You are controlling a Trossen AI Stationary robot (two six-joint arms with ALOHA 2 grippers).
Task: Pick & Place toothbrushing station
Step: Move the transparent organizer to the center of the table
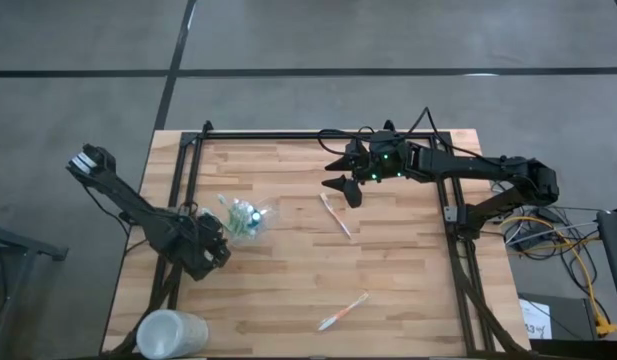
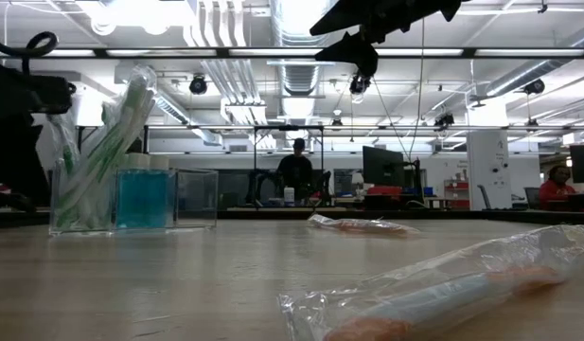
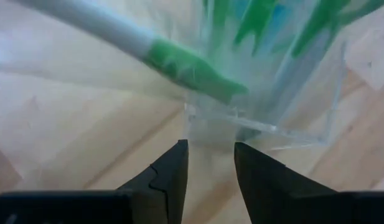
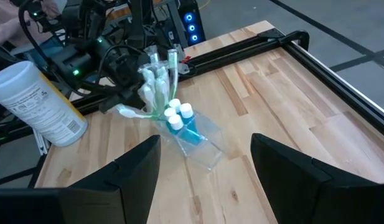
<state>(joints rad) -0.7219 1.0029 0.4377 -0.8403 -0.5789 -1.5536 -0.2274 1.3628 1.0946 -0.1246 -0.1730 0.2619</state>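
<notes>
The see-through holder [image 1: 243, 217] stands on its base on the wooden table, left of centre. It holds green and white toothbrushes and small blue tubes, as the low view [image 2: 131, 194] and right wrist view [image 4: 185, 134] show. My left gripper [image 1: 218, 245] is low at the holder's near-left side. Its fingers are a narrow gap apart [image 3: 210, 146], with the tips at the holder's lower near edge [image 3: 210, 127]. My right gripper [image 1: 340, 175] is open and empty, raised over the table's far middle [image 2: 358, 38]. My left gripper comes at the holder's lower edge [image 3: 207, 134] slanting down, from the table's near-left. Its fingertips [image 3: 179, 152] are both on the near side of that edge. I cannot tell whether they touch it.
A wrapped toothbrush [image 1: 336, 215] lies at mid-table and another [image 1: 343, 312] lies near the front edge, close to the low camera [image 2: 443, 294]. A white container [image 1: 171, 335] is at the near-left corner. Black rails [image 1: 318, 135] run along the far edge and both sides.
</notes>
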